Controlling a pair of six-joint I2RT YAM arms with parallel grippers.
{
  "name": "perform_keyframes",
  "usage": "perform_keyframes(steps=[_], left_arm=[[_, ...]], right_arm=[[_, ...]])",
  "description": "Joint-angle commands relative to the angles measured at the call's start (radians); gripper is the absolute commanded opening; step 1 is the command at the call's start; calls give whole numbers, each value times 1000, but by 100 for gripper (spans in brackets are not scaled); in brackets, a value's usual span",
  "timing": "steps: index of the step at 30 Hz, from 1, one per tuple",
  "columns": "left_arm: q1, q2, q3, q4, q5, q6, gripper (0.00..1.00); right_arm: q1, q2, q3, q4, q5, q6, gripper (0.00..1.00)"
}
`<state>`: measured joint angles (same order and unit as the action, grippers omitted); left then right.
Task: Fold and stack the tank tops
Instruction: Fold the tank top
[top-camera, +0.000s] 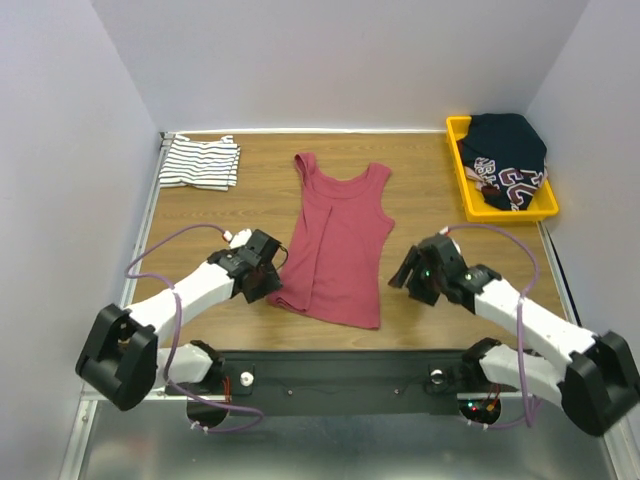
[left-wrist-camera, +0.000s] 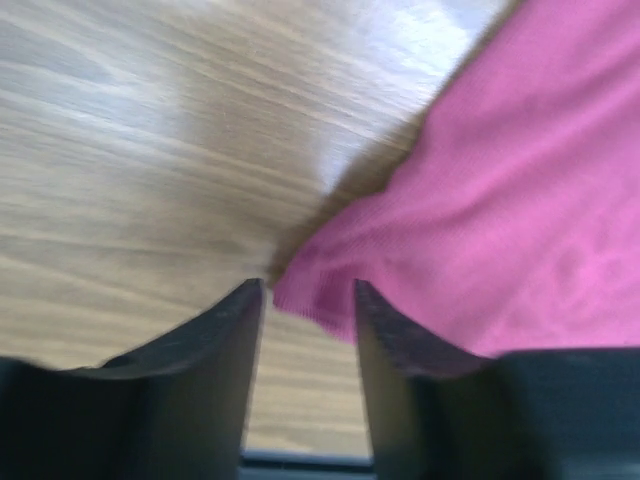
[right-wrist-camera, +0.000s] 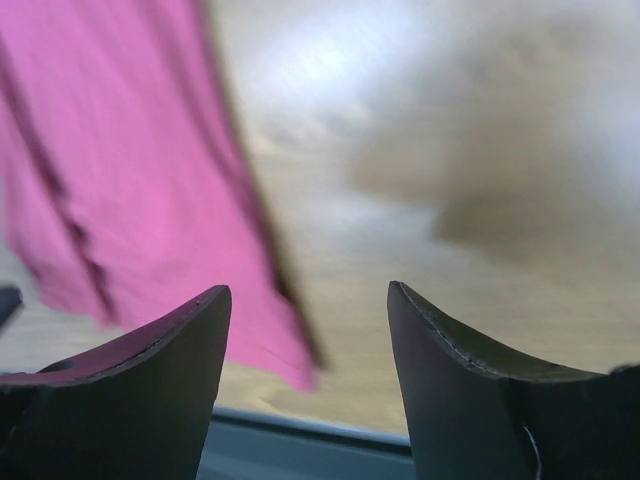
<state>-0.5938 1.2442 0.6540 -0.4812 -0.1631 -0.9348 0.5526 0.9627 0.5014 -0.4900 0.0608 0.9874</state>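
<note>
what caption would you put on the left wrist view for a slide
Left gripper, open, at the hem corner of the maroon tank top on the wooden table.

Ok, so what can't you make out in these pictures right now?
Top view: the print on the dark garment in the yellow bin is too small to read.
Left wrist: whether the left gripper touches the maroon tank top corner is unclear because of blur.
Right wrist: the table is blurred, and the right gripper is cut off below.

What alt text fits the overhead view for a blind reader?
A maroon tank top lies partly folded on a wooden table, between the open left end effector and right end effector. A folded striped tank top sits far left, a yellow bin holding dark clothing far right.
</note>
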Motion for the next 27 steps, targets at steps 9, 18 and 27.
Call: perform_keyframes(steps=[9,18,27], left_arm=[[-76,-191,216,-140,-89,133,56],[-592,211,435,38,-210,74,56],[-718,477,595,79,-205,67,63]], right_arm=[[-256,437,410,131,-33,-248,59],[-270,628,489,234,-88,-251,50],[-270,725,546,283,-67,-240,49]])
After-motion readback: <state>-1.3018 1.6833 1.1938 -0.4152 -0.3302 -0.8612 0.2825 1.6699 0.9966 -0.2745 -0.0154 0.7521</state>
